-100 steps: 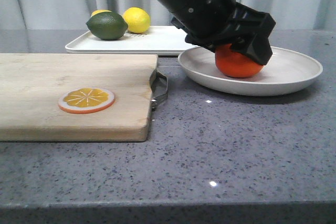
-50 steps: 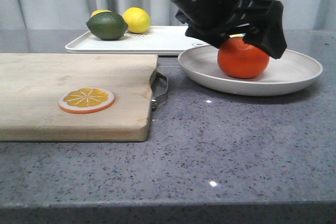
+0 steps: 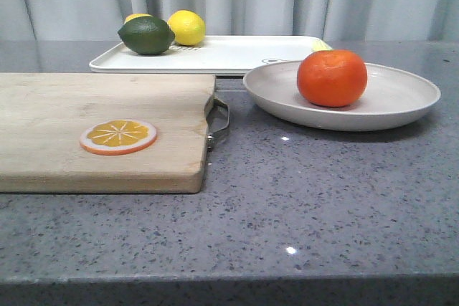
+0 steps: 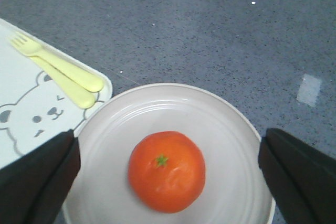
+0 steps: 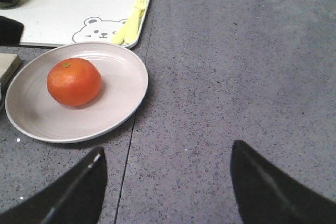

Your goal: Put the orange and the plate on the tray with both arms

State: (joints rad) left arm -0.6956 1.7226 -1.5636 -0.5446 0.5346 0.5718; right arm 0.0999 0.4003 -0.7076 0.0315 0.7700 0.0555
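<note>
The orange (image 3: 332, 78) sits loose on the beige plate (image 3: 401, 98), which stands on the countertop right of the cutting board. The white tray (image 3: 229, 54) lies just behind the plate. No arm shows in the front view. My left gripper (image 4: 168, 139) is open wide, well above the orange (image 4: 166, 171) and the plate (image 4: 220, 124), touching neither. My right gripper (image 5: 168, 150) is open and empty over bare countertop, off to the side of the plate (image 5: 121, 77) and the orange (image 5: 74, 81). The tray also shows in the right wrist view (image 5: 79, 9).
A wooden cutting board (image 3: 100, 127) with a metal handle holds an orange slice (image 3: 118, 137) at the left. A lime (image 3: 146, 35) and a lemon (image 3: 186, 26) sit at the tray's far left. Yellow cutlery (image 4: 58, 66) lies on the tray's near corner.
The left gripper let go of the orange on the plate, then rose up and out of the front view. The orange stays on the plate.
</note>
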